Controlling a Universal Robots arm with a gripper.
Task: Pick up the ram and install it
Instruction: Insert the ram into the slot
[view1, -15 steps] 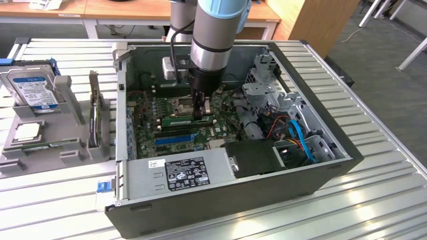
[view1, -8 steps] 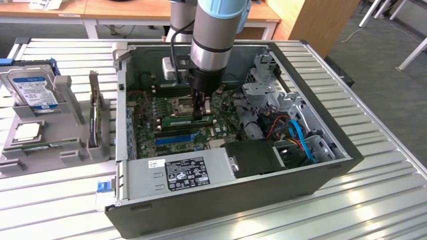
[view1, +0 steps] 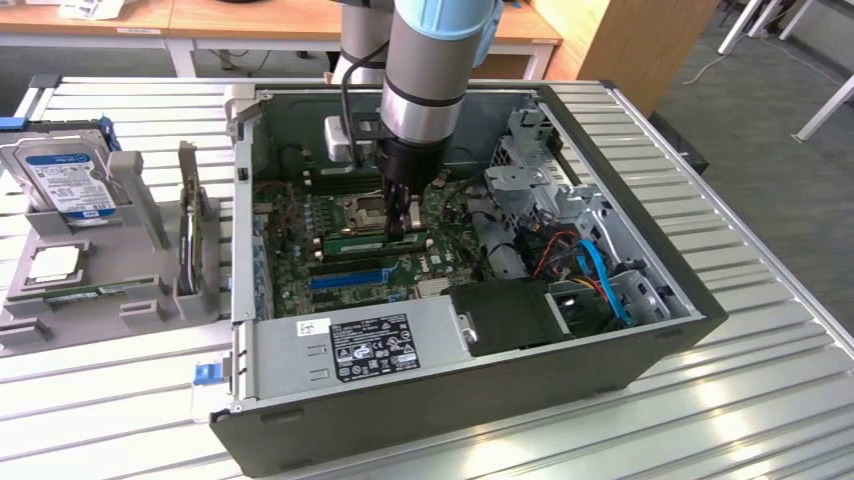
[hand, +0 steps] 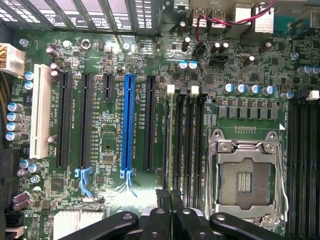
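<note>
At the exterior view's left, on the slatted metal table (view1: 94, 400), a grey rack (view1: 140, 300) held a hard drive (view1: 64, 180) with a blue label, a small square processor chip (view1: 54, 262) lying flat, and a tall expansion card (view1: 188, 235) standing on edge. Just beside the rack sat the open computer case (view1: 667, 330), its motherboard (view1: 300, 255) facing up. The arm (view1: 427, 80) reached down into the case from above. Its gripper (view1: 403, 232) met the ram (view1: 358, 243), a green stick lying along a memory slot, between the empty processor socket (view1: 363, 210) and the blue expansion slot (view1: 350, 280). The fingers (hand: 159, 217) were drawn narrow, pinching the ram's upper edge near the end toward the exterior view's right. Whether the stick was fully seated could not be told. In front of the motherboard lay the power supply (view1: 360, 345) with its black label. Toward the exterior view's right, blue cables (view1: 603, 280) and red wires (view1: 550, 250) ran past the grey drive cage (view1: 534, 190).
</note>
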